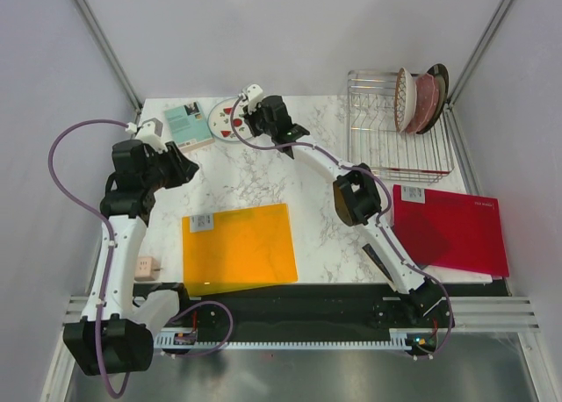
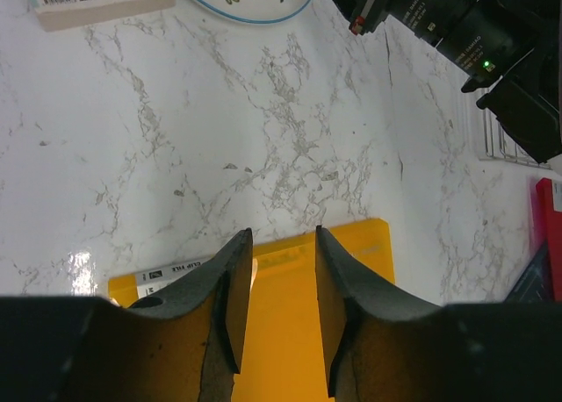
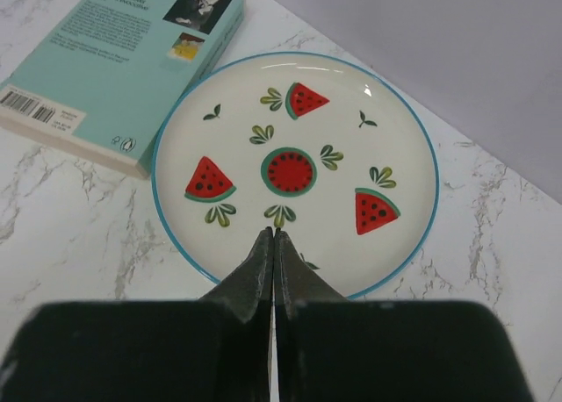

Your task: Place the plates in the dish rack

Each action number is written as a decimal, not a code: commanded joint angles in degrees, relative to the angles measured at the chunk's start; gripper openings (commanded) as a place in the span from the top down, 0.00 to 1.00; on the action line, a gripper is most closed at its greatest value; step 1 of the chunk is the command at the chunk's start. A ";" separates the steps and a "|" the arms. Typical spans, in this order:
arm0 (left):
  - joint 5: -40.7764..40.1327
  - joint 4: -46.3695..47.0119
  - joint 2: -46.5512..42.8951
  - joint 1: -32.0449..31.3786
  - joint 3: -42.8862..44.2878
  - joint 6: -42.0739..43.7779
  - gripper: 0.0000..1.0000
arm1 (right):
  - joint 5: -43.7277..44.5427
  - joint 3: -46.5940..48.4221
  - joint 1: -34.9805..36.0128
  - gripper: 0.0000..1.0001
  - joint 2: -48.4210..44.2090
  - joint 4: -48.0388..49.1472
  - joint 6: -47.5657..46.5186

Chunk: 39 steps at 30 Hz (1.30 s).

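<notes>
Your right pincer (image 3: 274, 237) is clenched, both fingers pressed flat together with nothing between them. The tips sit over the near rim of the watermelon plate (image 3: 294, 169); whether they actually touch it, you can't tell from here. That plate lies flat on the bench (image 2: 263, 112) straight ahead of the tips. Its left edge is tucked against a teal book (image 3: 114, 68), which may be why it sits so far back.

A flat plate gives shut fingers nothing to bite. My read is that you're set to nudge or tip that rim, not lift it, and a push could slide the plate into the book.

Well off to that pincer's right stands the dish rack (image 1: 399, 168). Three plates (image 1: 420, 99) are already upright on edge at its far end, leaning together between the wires. So the watermelon one looks like the last to go.

Nearer you, a red sheet (image 1: 452, 226) lies just this side of the rack.

Your left pincer (image 2: 283, 240) is released, jaws apart and holding nothing. It hangs over the far edge of the orange sheet (image 2: 364, 248), well clear of the plate.
</notes>
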 commanded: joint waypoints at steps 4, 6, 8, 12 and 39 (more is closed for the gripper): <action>2.55 -0.33 -1.77 0.50 2.00 -1.69 0.56 | 0.24 3.85 -0.10 1.00 4.11 2.97 5.14; 3.25 -0.33 -2.04 0.67 2.96 -3.01 0.55 | 0.59 3.50 -0.10 1.00 4.64 2.88 5.23; 3.87 -0.16 -2.56 0.85 3.40 -4.15 0.54 | 1.82 3.58 0.07 1.00 5.08 2.88 5.58; 5.27 1.24 -4.41 1.72 3.14 -8.36 0.53 | 2.44 3.58 0.16 1.00 5.96 2.88 5.58; 15.11 2.83 -1.87 5.86 -5.20 -18.48 0.37 | -5.73 -20.74 -0.28 1.00 -11.96 -31.49 -10.07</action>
